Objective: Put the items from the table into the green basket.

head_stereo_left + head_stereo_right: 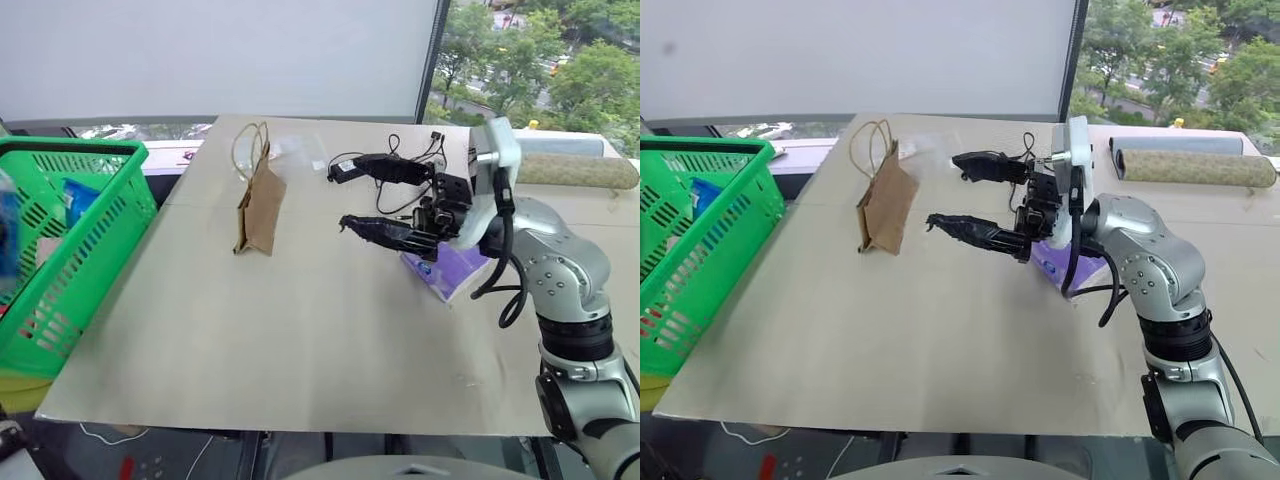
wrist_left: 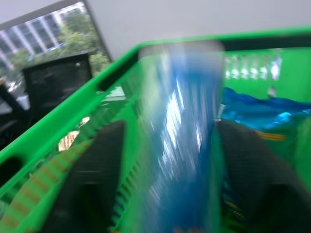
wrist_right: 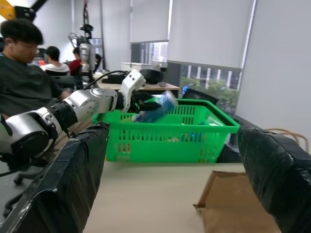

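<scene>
**Bottle over the basket, tissue pack on the table**

Beige table (image 1: 300, 340) first: the purple tissue pack (image 1: 452, 268) lies just under the right gripper (image 1: 345, 198), whose fingers are spread wide and empty. Over the green basket (image 3: 170, 133), the blue-label bottle (image 2: 182, 141) sits between the left gripper's (image 3: 154, 104) parted fingers. A brown paper bag (image 1: 260, 205) lies nearby.

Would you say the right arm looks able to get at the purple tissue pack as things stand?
Probably yes: the right gripper hangs open just above the purple tissue pack, with nothing lying between them; only the arm's own cable hangs nearby.
</scene>
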Motion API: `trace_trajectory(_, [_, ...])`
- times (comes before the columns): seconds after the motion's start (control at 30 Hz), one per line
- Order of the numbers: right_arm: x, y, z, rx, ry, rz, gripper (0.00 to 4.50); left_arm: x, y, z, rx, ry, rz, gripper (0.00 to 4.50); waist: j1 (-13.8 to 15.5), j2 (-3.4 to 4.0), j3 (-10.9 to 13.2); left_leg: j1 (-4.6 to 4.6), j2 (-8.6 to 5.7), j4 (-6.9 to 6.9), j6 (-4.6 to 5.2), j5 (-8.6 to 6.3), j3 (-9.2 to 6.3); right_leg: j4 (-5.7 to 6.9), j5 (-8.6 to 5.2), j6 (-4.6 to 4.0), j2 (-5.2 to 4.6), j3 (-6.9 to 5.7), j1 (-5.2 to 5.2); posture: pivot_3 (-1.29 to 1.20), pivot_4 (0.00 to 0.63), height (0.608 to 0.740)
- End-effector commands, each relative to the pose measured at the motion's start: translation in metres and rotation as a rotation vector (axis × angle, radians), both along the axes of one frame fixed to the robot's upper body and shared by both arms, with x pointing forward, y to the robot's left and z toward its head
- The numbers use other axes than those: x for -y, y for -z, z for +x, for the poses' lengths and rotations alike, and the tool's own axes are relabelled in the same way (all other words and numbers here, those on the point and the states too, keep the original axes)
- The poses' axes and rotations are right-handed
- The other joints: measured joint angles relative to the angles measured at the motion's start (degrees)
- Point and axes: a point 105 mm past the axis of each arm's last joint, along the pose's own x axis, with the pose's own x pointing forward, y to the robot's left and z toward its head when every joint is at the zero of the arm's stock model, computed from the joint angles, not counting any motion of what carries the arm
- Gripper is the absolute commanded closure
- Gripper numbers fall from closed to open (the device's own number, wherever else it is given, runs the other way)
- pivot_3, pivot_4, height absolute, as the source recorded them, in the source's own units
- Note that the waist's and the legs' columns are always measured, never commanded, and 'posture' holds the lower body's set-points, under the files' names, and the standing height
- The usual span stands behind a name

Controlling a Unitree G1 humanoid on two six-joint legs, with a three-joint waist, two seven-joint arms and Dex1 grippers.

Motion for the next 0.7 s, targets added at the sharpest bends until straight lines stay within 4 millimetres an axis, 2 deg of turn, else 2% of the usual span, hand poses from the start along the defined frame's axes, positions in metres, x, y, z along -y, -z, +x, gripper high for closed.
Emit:
trace_trajectory(0.03, [0.005,-0.003,0.0,0.047,0.052,-0.011,0.0,0.009,-0.038,0.005,0.127,0.06,0.061,0.04,-0.7,-0.11,-0.1,0.0,0.0,-0.07,-0.01,0.01,0.0,-0.04,0.0,0.0,0.0,0.0,-0.01,-0.01,0.052,0.74])
trace_trajectory(0.07, [0.007,-0.001,0.002,0.048,0.075,-0.023,0.0,0.012,-0.039,0.008,0.144,0.087,0.045,0.04,-1.0,-0.02,-0.1,0.0,-0.01,-0.12,-0.01,0.01,0.0,-0.07,0.0,0.0,-0.01,0.0,-0.01,-0.02,0.05,0.74])
trace_trajectory(0.1, [0.012,0.012,0.012,0.059,0.169,-0.099,0.0,0.024,-0.043,0.013,0.188,0.17,0.002,0.04,-1.2,0.06,-0.2,0.0,-0.02,-0.17,-0.01,0.01,0.05,-0.09,0.01,0.0,-0.05,0.01,-0.04,-0.03,0.048,0.74])
trace_trajectory(0.17, [0.024,0.039,0.026,0.095,0.308,-0.257,0.0,0.054,-0.05,0.021,0.244,0.357,-0.074,0.04,-1.4,0.1,-0.2,0.01,-0.06,-0.22,-0.02,0.01,0.09,-0.09,0.01,0.01,-0.13,-0.01,-0.07,-0.03,0.048,0.74])
trace_trajectory(0.2, [0.033,0.057,0.031,0.096,0.363,-0.358,0.0,0.08,-0.048,0.024,0.226,0.506,-0.102,0.04,-1.4,0.09,-0.2,-0.02,-0.08,-0.23,-0.02,0.0,0.1,-0.1,0.01,0.01,-0.17,-0.03,-0.07,-0.03,0.048,0.74])
trace_trajectory(0.3, [0.057,0.104,0.045,0.11,0.486,-0.586,0.0,0.161,-0.027,0.018,0.074,0.921,-0.166,0.04,-2.2,0.15,-0.2,-0.07,-0.16,-0.23,-0.03,0.01,0.14,-0.15,0.01,0.01,-0.26,-0.03,-0.09,-0.03,0.043,0.74])
trace_trajectory(0.4, [0.076,0.128,0.063,0.078,0.635,-0.694,0.0,0.208,0.001,0.003,-0.108,1.126,-0.216,0.04,-2.8,0.3,-0.2,0.01,-0.19,-0.23,-0.02,0.01,0.34,-0.17,0.01,0.02,-0.29,0.14,-0.08,-0.03,0.038,0.74])
trace_trajectory(0.47, [0.082,0.139,0.068,0.066,0.673,-0.756,0.0,0.226,0.014,-0.008,-0.21,1.212,-0.253,0.04,-3.2,0.44,-0.1,0.11,-0.13,-0.23,0.0,0.02,0.47,-0.09,0.01,0.02,-0.22,0.2,-0.08,-0.03,0.035,0.74])
trace_trajectory(0.57, [0.088,0.155,0.069,0.033,0.685,-0.841,0.0,0.242,0.03,-0.023,-0.343,1.297,-0.272,0.04,-3.3,0.72,-0.2,0.29,0.01,-0.22,0.0,0.04,0.53,0.05,0.01,-0.02,0.04,0.25,-0.04,-0.03,0.03,0.74])
trace_trajectory(0.7, [0.111,0.171,0.083,0.021,0.841,-1.002,0.0,0.248,0.04,-0.031,-0.418,1.326,-0.243,0.04,-3.1,0.94,-0.3,0.37,0.12,-0.13,0.01,0.04,0.61,0.08,0.02,-0.06,0.35,0.31,0.05,-0.02,0.028,0.74])
